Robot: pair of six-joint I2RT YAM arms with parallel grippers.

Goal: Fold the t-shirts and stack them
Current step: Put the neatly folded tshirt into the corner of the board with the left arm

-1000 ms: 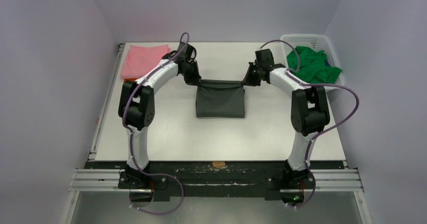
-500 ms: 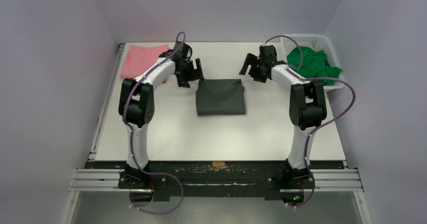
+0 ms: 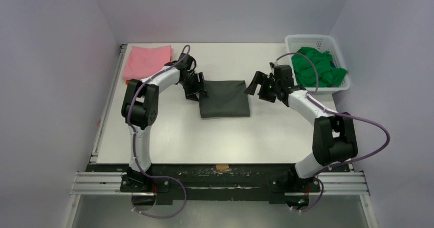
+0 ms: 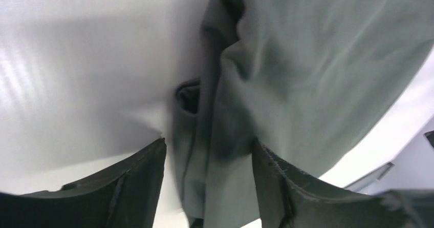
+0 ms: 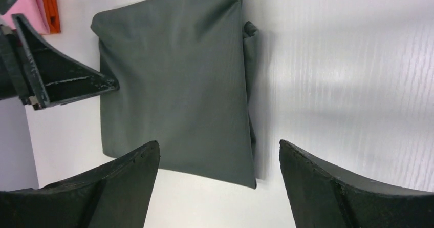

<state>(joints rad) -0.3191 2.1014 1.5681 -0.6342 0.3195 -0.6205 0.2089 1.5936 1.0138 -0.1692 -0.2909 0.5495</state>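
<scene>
1. Left gripper (image 4: 207, 151): fingers apart, nothing clamped. In your left wrist view the two fingers sit at the bottom of the frame, one on each side of a bunched fold of the dark charcoal-grey t-shirt (image 4: 307, 74). Cannot tell whether either finger touches the cloth.
2. In the top view that gripper is left of centre, right at the shirt's left edge near its upper-left corner. The right wrist view shows one of its fingers coming in from the left side of the frame with its tip at that same edge.
3. Right gripper (image 5: 219, 146): fingers wide apart, holding nothing. In your right wrist view both fingers sit low in the frame, with the shirt filling the middle above and between them.
4. In the top view the right gripper is right of centre, just beside the shirt's upper-right corner, with one fingertip over the shirt's right edge.
5. The charcoal shirt lies flat on the table at the centre of the top view, folded to a rough rectangle. In the right wrist view, stacked layers show along its right edge and a small lump of cloth sticks out near the upper-right corner.
6. A pink t-shirt (image 3: 146, 60) lies folded at the upper left of the table. A sliver of an orange t-shirt (image 5: 49, 5) shows next to it in the upper-left corner of the right wrist view.
7. A bright green t-shirt (image 3: 315, 69) lies crumpled in the white basket (image 3: 307, 36) at the upper right of the top view, well apart from the charcoal one.
</scene>
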